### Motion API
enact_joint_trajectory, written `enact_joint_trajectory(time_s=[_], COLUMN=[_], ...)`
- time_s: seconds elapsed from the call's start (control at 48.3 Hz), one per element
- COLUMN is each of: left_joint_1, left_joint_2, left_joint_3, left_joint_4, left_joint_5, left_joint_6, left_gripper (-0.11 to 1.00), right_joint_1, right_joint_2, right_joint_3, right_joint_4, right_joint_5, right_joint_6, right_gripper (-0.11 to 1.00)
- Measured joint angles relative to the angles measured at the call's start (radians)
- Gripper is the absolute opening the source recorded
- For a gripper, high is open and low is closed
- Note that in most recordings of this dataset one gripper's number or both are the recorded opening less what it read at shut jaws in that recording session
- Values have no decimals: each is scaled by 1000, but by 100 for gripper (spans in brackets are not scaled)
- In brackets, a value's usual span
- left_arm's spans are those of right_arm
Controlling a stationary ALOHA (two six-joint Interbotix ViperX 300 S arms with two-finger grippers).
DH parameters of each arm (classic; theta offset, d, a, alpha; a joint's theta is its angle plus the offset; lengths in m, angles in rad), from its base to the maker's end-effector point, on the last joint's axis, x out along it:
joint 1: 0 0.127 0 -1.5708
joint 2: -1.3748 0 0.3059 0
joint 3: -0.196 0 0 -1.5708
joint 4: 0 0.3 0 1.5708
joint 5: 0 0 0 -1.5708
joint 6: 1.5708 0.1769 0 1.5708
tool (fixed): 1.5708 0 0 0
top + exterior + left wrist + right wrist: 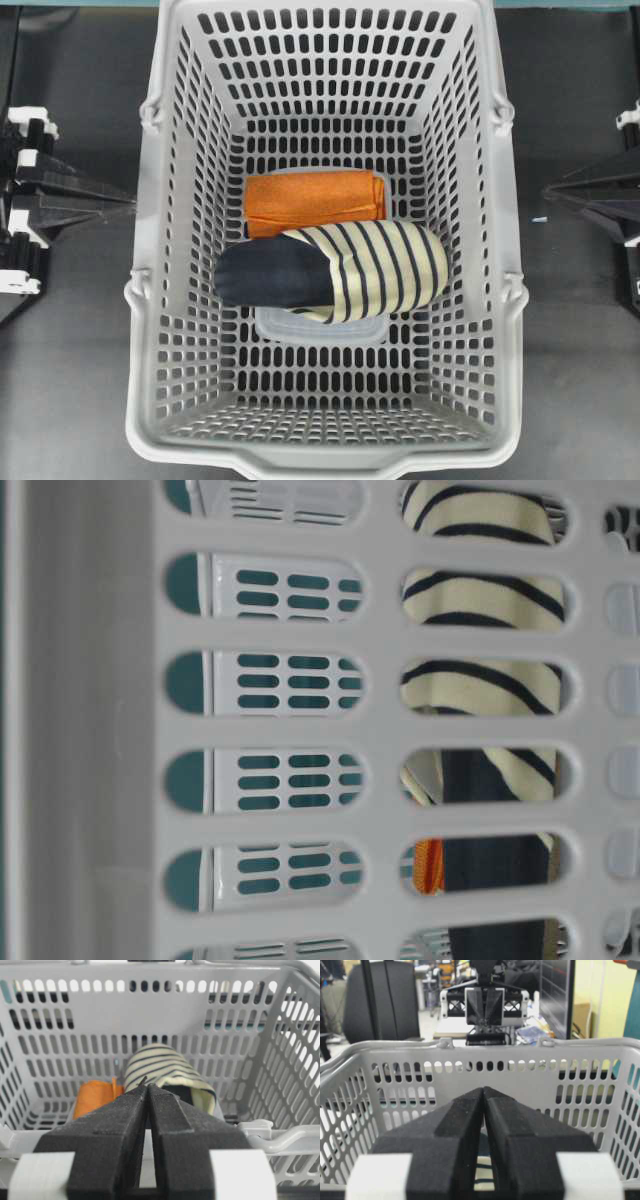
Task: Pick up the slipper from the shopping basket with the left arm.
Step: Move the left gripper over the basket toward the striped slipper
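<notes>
Grey plastic shopping basket [170,400] filling overhead view, slotted walls standing tall. Small clear container [320,328] lying on floor nearest, slipper [335,270] resting across it — navy insole pointing left, striped cream upper right. Orange cloth [315,198] lying just beyond, touching slipper's far edge. Left gripper [146,1087] waiting outside left wall, fingers pressed together; right gripper [483,1091] likewise shut outside right wall, nothing held. Slipper looking soft, light, likely sagging when lifted — pinching the upper's open edge over the insole probably gripping best, cloth staying clear.
</notes>
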Motion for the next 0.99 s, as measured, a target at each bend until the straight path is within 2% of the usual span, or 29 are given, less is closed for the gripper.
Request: enact_joint_trajectory(time_s=[0.083,0.145,0.269,0.435,0.642,0.725,0.912,0.953,0.995], left_joint_1=[-3,-12,-23,-38,-55,-61,-66,-66,-66], left_joint_2=[8,37,103,259,468,558,716,755,784], left_joint_3=[-20,-97,-239,-430,-604,-675,-825,-865,-896], left_joint_4=[12,31,37,38,38,38,38,38,38], left_joint_5=[31,109,282,477,615,673,808,844,877], left_joint_6=[-18,-17,-21,-15,-20,-23,-26,-18,-28], left_gripper=[0,0,0,0,0,0,0,1,2], right_joint_1=[0,0,6,6,6,6,6,6,6], right_joint_2=[0,-3,-23,-43,-71,-81,-104,-107,-109], right_joint_3=[0,0,0,0,-6,-8,-17,-18,-18], right_joint_4=[0,2,3,9,12,14,15,15,17], right_joint_5=[0,0,21,66,110,138,204,210,213], right_joint_6=[2,6,18,18,18,18,26,35,43], right_gripper=[0,0,0,0,2,15,69,77,80])
